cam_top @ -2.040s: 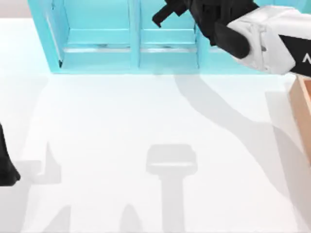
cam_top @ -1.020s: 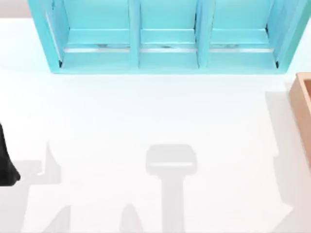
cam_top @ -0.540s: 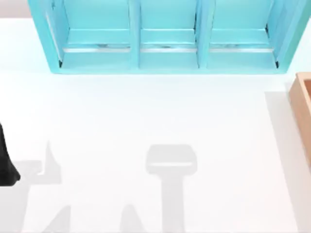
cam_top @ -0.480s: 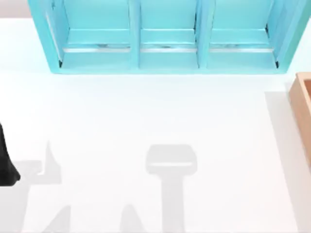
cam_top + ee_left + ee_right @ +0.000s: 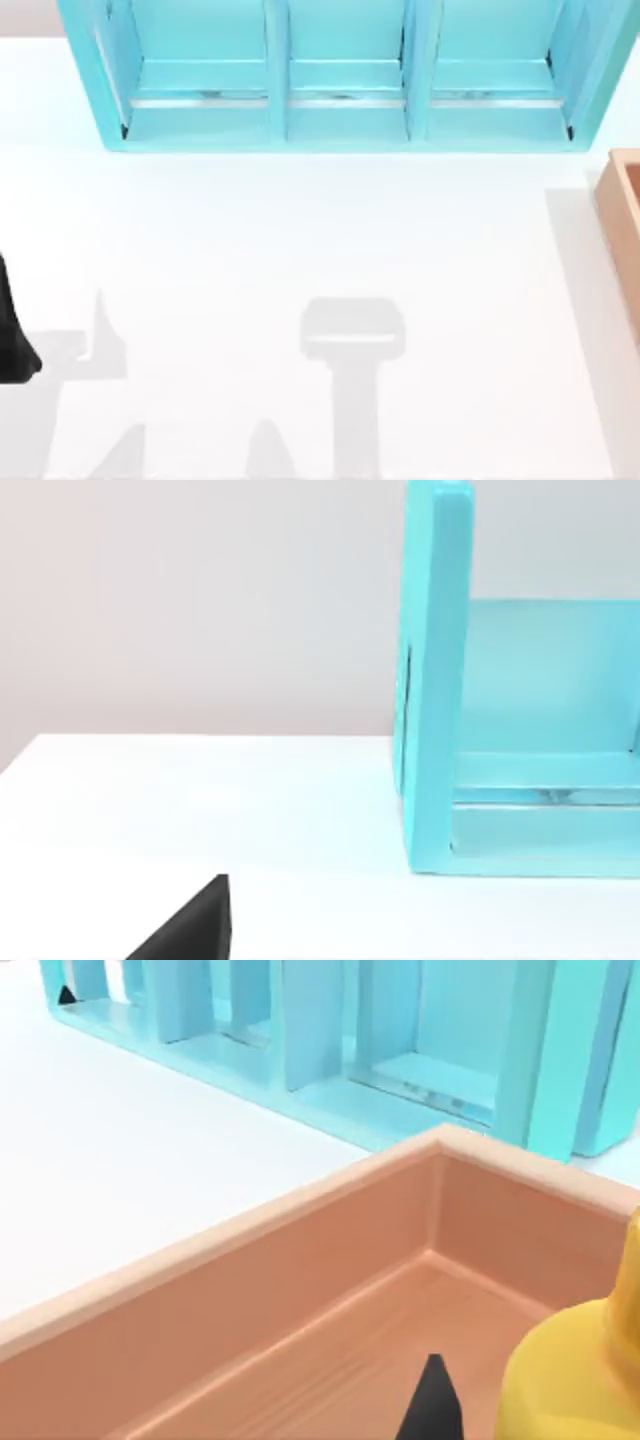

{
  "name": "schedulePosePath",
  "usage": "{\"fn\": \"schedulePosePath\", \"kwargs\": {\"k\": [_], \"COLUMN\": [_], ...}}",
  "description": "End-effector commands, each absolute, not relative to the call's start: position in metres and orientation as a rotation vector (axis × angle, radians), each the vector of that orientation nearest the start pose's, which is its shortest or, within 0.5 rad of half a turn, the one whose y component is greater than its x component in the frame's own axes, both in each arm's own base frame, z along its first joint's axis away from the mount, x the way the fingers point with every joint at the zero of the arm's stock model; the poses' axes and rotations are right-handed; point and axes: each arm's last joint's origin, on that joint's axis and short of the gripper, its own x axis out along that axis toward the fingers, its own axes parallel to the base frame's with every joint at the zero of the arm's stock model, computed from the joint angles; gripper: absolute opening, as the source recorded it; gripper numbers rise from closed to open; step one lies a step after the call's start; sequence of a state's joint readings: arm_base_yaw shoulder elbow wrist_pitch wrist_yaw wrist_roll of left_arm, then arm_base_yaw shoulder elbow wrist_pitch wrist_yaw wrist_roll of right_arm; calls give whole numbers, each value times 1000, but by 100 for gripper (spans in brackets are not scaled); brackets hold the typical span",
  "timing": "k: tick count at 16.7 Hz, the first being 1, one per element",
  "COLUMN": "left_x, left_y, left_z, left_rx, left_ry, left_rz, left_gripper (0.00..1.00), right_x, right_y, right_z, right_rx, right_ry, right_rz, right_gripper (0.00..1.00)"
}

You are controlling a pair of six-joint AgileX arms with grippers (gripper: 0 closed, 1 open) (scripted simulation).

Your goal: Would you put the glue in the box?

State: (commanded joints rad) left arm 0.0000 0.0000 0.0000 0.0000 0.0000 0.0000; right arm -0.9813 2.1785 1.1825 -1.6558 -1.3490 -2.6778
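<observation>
The glue (image 5: 572, 1380), a yellow-orange bottle, shows large and close in the right wrist view, over the pinkish-brown inside of the box (image 5: 300, 1290). A black tip of my right gripper (image 5: 432, 1402) sits just beside the bottle, above the box floor. Whether it holds the bottle I cannot tell. In the top view the box (image 5: 622, 215) is a tan strip at the right edge. My left gripper (image 5: 12, 345) is parked at the far left edge, and a black part of it (image 5: 190, 928) shows in the left wrist view.
A large turquoise shelf unit (image 5: 340, 75) with three compartments spans the back of the table, close behind the box corner (image 5: 440, 1140). White tabletop (image 5: 320, 240) lies open between the shelf and the front edge.
Two seconds ago my right arm reached over the shelf's right part in the top view. It has since left that view to the right. The left arm has stayed still.
</observation>
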Motion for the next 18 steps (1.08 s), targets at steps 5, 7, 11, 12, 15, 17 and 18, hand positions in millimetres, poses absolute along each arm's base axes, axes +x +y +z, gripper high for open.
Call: {"fn": "schedulePosePath", "kwargs": {"k": [5, 7, 11, 12, 15, 17, 18], "left_x": [106, 106, 106, 106, 106, 106, 106], "left_y": [-1, -1, -1, -1, -1, -1, -1], "left_z": [160, 160, 160, 160, 160, 160, 160], "left_rx": [0, 0, 0, 0, 0, 0, 0], "left_ry": [0, 0, 0, 0, 0, 0, 0], "left_rz": [0, 0, 0, 0, 0, 0, 0], "left_gripper": [100, 100, 100, 100, 100, 100, 100], "right_x": [204, 211, 224, 226, 232, 233, 233], "right_y": [-224, -223, -217, -215, -207, -201, -198], "right_z": [111, 111, 108, 107, 102, 97, 94], "right_rx": [-171, -207, -227, -222, -182, -143, -122], "right_ry": [82, 70, 43, 37, 32, 41, 49], "right_rz": [770, 760, 748, 748, 754, 761, 765], "right_gripper": [0, 0, 0, 0, 0, 0, 0]}}
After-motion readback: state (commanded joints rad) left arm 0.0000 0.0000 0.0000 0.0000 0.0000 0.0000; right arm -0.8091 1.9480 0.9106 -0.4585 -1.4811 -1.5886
